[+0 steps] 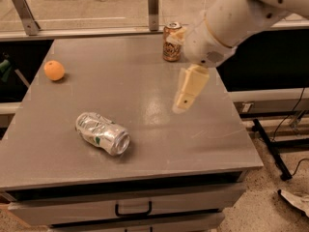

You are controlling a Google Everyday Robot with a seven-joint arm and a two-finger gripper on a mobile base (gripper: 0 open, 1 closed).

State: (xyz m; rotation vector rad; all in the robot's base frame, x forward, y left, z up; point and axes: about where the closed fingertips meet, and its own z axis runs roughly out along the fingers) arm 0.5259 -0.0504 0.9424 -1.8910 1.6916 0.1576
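Observation:
My gripper (184, 98) hangs over the right-middle of the grey table (145, 153), pointing down and to the left, with nothing seen in it. The white arm (231, 18) reaches in from the upper right. An upright brown soda can (171, 42) stands at the table's back edge, just behind and to the left of the arm's wrist; it is the nearest thing. A crushed silver can (102, 133) lies on its side at the front left. An orange (54, 70) sits near the left edge.
A drawer with a black handle (133, 209) is under the table's front. Metal posts (153, 1) and a glass rail run along the back. Cables (285, 144) and a black stand leg lie on the floor to the right.

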